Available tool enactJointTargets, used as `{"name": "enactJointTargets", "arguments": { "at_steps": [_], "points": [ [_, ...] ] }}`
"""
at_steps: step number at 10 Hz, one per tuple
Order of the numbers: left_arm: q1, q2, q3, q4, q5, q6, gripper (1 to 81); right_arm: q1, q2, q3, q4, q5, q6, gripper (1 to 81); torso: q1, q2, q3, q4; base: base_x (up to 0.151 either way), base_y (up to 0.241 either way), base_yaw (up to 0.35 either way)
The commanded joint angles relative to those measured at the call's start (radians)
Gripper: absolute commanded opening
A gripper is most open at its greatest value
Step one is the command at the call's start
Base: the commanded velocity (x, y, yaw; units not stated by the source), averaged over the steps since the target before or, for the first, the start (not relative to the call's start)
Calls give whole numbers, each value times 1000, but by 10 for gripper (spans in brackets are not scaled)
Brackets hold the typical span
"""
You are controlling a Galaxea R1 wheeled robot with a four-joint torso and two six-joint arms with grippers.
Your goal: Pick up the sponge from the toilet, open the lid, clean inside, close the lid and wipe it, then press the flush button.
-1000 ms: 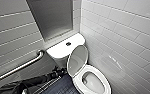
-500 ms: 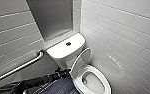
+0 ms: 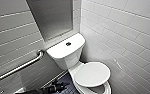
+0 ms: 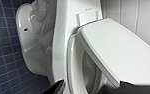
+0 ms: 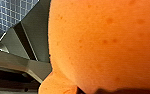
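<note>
Close under the right wrist, the right gripper point(image 5: 101, 91) pinches a soft, porous orange-red sponge point(image 5: 103, 42); it looks light and squashy, best gripped across its narrow waist. Just beyond the left gripper point(image 3: 58, 86), whose closure I cannot tell, a smooth white oval plastic lid point(image 3: 92, 74) tilts partway above the seat point(image 4: 71, 65) of the glossy white ceramic toilet point(image 3: 66, 57).

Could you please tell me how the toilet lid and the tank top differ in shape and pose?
The lid is oval; the tank top is roughly rectangular. The lid is tilted, raised off the seat at its front, while the tank top lies flat. The tank top carries a dark flush button; the lid is plain. Both are smooth and white.
</note>
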Motion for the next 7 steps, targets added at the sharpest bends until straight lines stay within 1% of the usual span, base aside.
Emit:
{"name": "enactJointTargets", "arguments": {
  "at_steps": [1, 2, 3, 4, 5, 6, 7],
  "points": [
    [331, -109, -9, 268, -20, 67, 811, -1, -8, 3, -23, -69, 0, 10, 0, 0, 0, 0, 0, 0, 0],
    [415, -104, -59, 273, -20, 102, 811, -1, -2, 3, -26, -74, -8, 10, 0, 0, 0, 0, 0, 0, 0],
    [487, -92, -108, 270, -20, 176, 811, -1, 9, -6, -30, -77, -9, 10, 0, 0, 0, 0, 0, 0, 0],
    [539, -67, -160, 270, -20, 202, 811, -4, 17, -14, -34, -80, -9, 10, 0, 0, 0, 0, 0, 0, 0],
    [575, -37, -226, 279, -25, 198, 811, -13, 21, -18, -33, -82, -10, 10, 0, 0, 0, 0, 0, 0, 0],
    [624, 26, -316, 271, -20, 193, 811, -16, 38, -41, -35, -83, -10, 10, 0, 0, 0, 0, 0, 0, 0],
    [668, 101, -442, 268, -23, 192, 811, -16, 60, -77, -35, -93, -10, 10, 0, 0, 0, 0, 0, 0, 0]
  ]
}}
